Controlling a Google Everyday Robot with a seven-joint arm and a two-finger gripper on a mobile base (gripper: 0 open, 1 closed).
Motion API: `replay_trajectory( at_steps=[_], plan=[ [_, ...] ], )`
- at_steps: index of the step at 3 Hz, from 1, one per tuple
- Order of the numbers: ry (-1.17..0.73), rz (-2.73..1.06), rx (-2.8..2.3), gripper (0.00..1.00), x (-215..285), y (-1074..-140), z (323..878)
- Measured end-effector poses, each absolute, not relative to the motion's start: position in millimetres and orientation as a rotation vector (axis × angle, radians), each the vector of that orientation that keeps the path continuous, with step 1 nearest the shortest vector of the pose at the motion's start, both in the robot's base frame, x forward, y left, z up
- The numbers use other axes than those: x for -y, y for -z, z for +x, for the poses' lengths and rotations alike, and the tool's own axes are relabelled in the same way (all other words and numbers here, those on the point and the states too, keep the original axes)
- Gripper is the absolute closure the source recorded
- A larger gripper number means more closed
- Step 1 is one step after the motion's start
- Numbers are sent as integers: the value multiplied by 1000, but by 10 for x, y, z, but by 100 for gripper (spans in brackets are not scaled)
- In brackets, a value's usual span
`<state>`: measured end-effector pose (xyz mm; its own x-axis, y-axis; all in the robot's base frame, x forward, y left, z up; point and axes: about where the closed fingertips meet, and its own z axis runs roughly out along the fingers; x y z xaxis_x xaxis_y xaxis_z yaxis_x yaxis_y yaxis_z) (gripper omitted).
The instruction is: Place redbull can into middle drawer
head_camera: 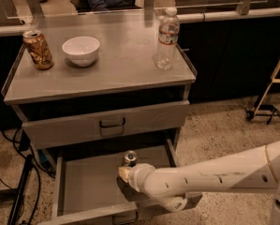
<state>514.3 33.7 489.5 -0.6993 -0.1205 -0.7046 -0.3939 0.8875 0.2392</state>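
Note:
The middle drawer (83, 184) is pulled open below the shut upper drawer (106, 124). The redbull can (129, 158) stands upright inside it near the back right; only its silver top and a bit of its body show. My gripper (125, 173) is inside the drawer right at the can, at the end of the white arm (210, 177) that reaches in from the right. The arm's wrist hides the can's lower part.
On the cabinet top (116, 69) stand a brown-gold can (37, 49) at the left, a white bowl (81, 50) beside it and a clear water bottle (167, 39) at the right. Cables (18, 191) lie on the floor to the left. A wheeled stand (270, 97) is at the right.

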Motion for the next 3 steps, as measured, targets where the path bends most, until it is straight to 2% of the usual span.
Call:
replay_trajectory(
  at_steps=[3],
  plan=[
    [-391, -308, -2337, 100, -383, -4583, 5313]
  ],
)
